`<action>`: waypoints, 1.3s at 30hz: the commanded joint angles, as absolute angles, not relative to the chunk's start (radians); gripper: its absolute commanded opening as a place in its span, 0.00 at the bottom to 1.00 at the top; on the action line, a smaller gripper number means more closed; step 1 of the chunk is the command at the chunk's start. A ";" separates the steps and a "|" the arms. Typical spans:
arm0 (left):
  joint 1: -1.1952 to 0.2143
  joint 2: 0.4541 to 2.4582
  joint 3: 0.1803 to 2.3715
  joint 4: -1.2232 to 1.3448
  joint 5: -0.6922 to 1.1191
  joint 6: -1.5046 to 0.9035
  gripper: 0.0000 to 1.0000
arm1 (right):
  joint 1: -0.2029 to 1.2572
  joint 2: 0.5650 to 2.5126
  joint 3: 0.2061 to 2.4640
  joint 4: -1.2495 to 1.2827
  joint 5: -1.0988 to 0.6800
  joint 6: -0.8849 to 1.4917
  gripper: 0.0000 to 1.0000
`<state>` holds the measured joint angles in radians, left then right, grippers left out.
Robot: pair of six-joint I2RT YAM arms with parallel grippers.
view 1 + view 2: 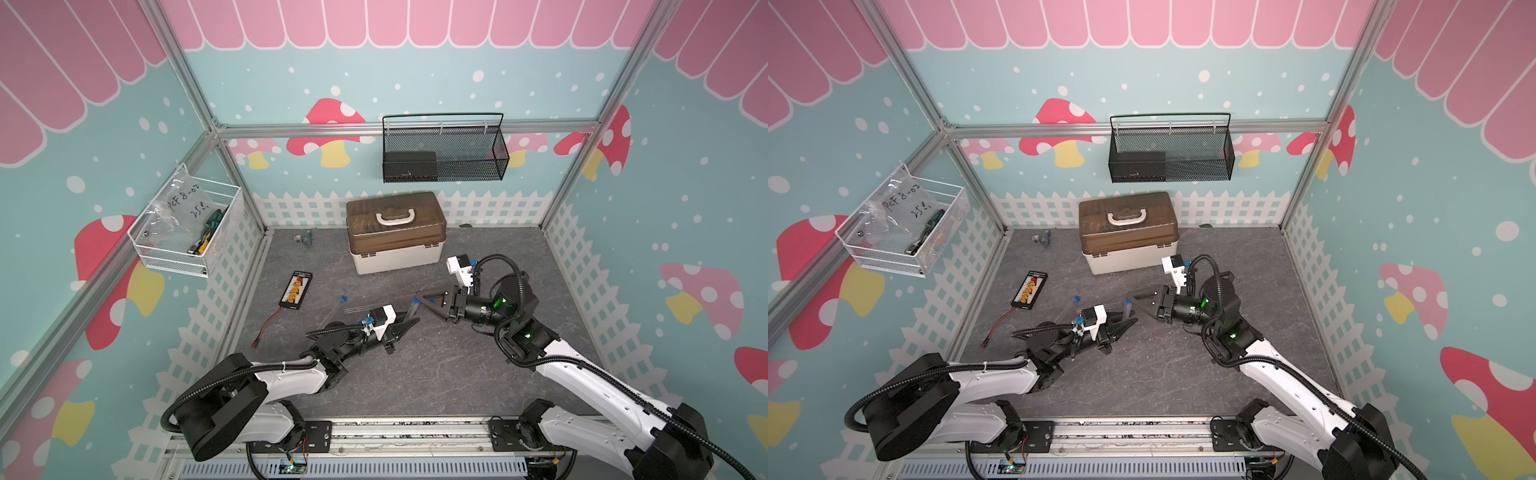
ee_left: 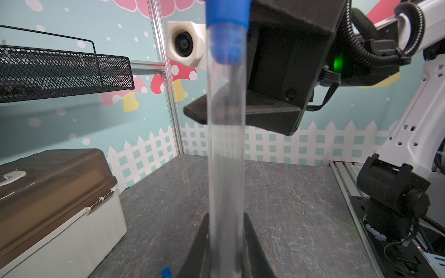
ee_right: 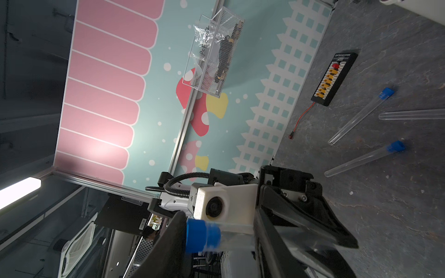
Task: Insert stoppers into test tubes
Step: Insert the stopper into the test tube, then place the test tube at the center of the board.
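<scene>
- The left pincer [image 1: 410, 321] is clenched on 1 clear test tube [image 2: 226, 144], held above the grey table [image 1: 436, 365].
- A blue stopper [image 3: 202, 234] sits in that tube's mouth. 1 finger [image 3: 168, 240] of the right pincer [image 1: 419, 302] is against its end, and I cannot tell whether that pincer grips it.
- Near the black connector board [image 3: 333, 79] lie a capped tube [image 3: 356, 119], a second capped tube [image 3: 361, 160] and an open tube [image 3: 409, 114].

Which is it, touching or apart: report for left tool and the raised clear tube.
Touching. Left wrist view: left tool shut, both fingers pressed against the raised clear tube.
</scene>
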<state>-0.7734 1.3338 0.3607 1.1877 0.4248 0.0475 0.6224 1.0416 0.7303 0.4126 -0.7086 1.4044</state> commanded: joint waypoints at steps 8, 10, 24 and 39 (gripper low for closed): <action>-0.781 1.177 0.478 0.897 0.317 0.063 0.00 | 0.581 0.999 0.731 0.204 -0.691 1.308 0.56; -0.782 1.140 0.519 0.589 0.249 0.065 0.00 | 0.542 0.939 0.764 0.203 -0.686 1.252 0.64; -0.785 1.185 0.888 -0.729 -0.216 -0.006 0.00 | 0.471 0.755 0.752 -0.065 -0.360 0.930 0.57; -0.746 1.451 1.046 -0.899 -0.167 0.372 0.00 | 0.471 0.770 0.768 -0.207 -0.366 0.804 0.55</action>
<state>-0.7589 1.4563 1.0657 -0.8204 -0.2081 0.2195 0.4747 0.7902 0.7605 -0.1646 -0.3870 0.8459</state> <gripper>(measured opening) 0.174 0.552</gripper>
